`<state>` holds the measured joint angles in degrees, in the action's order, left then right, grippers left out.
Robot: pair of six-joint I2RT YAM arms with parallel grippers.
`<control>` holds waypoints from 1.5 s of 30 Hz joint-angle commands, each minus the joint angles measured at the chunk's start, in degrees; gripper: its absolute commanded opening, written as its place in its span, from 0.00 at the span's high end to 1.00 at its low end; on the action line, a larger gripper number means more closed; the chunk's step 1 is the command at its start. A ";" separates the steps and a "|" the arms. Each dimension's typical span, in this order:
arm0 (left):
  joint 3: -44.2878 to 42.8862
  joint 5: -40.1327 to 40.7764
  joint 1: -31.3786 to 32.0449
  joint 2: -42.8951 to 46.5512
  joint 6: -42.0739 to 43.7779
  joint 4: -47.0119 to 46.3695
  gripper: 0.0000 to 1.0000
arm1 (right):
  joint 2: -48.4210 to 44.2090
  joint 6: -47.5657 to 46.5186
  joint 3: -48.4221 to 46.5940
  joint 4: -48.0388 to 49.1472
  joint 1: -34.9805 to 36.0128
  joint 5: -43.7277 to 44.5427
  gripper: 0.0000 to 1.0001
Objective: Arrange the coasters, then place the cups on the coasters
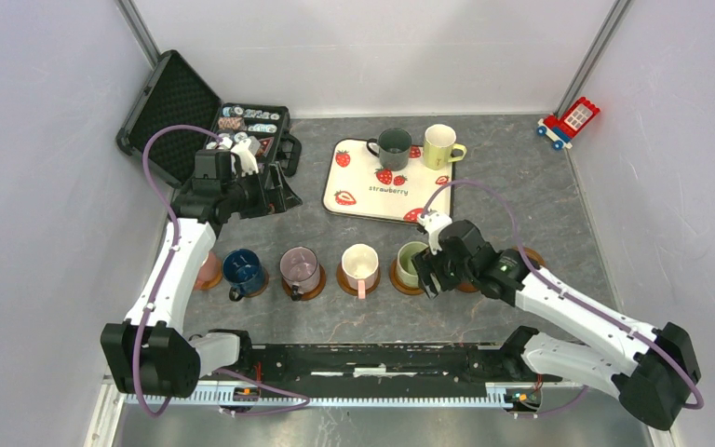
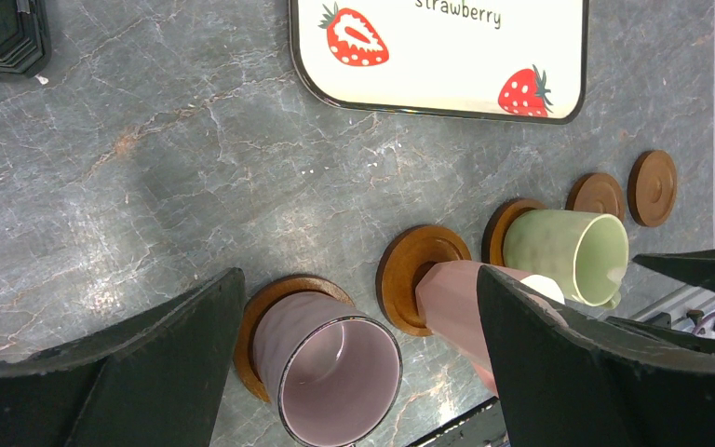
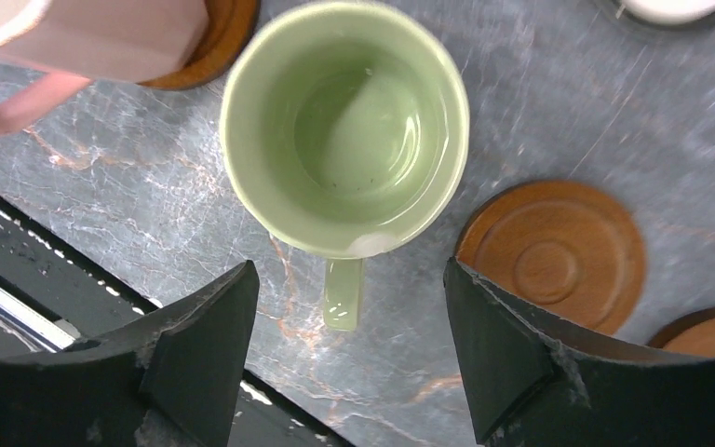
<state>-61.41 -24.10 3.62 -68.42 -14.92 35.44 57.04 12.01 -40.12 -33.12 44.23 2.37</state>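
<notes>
Five cups (image 1: 360, 265) stand on coasters (image 2: 405, 270) in a row, two more on the tray (image 1: 363, 172) behind

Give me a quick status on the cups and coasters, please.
Left gripper, right gripper: jaws open, empty. Light green mug on its coaster. Dark grey-green mug, yellow-green mug on strawberry tray; two coasters bare. No obstruction.

The top camera sits high behind the two arm bases, tilted down and forward, and takes in the whole grey marbled counter (image 1: 521, 177) and the walls around it. The left wrist camera hangs fairly high at the far left and looks down between its own dark fingers (image 2: 130, 372). The right wrist camera is much nearer, straight above the light green ceramic mug (image 3: 344, 130). All three views share that mug. Both wrist views also catch the pink-sided mug (image 2: 456, 298) left of it.
</notes>
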 commanded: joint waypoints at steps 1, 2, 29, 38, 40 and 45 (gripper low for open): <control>-0.29 -1.16 -0.18 1.43 0.03 -0.64 0.00 | -4.10 -13.38 -6.86 -2.90 -0.70 -0.43 0.22; -0.29 -0.98 -0.18 1.60 0.19 -0.67 0.00 | -4.73 -14.70 -7.28 -3.18 -0.76 0.92 0.24; -1.00 -1.30 -0.15 0.46 0.48 -1.87 0.00 | 2.41 -12.84 -2.69 -4.82 -1.40 -2.20 0.27; -1.59 -1.70 -0.13 -0.48 0.89 -1.39 0.00 | 2.35 -13.95 -5.68 -5.08 -1.42 -7.95 0.11; -1.94 -1.74 -0.16 -0.64 1.81 -0.76 0.00 | 2.01 -16.93 -8.30 -6.63 -1.93 -8.92 0.07; -3.66 -4.33 -0.17 -2.19 6.81 1.47 0.00 | 0.89 -24.33 -15.34 -5.46 -8.24 -15.95 0.02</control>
<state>-61.65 -24.45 3.62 -69.23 -14.11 35.88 59.31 -5.65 -48.12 -41.36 40.38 -7.11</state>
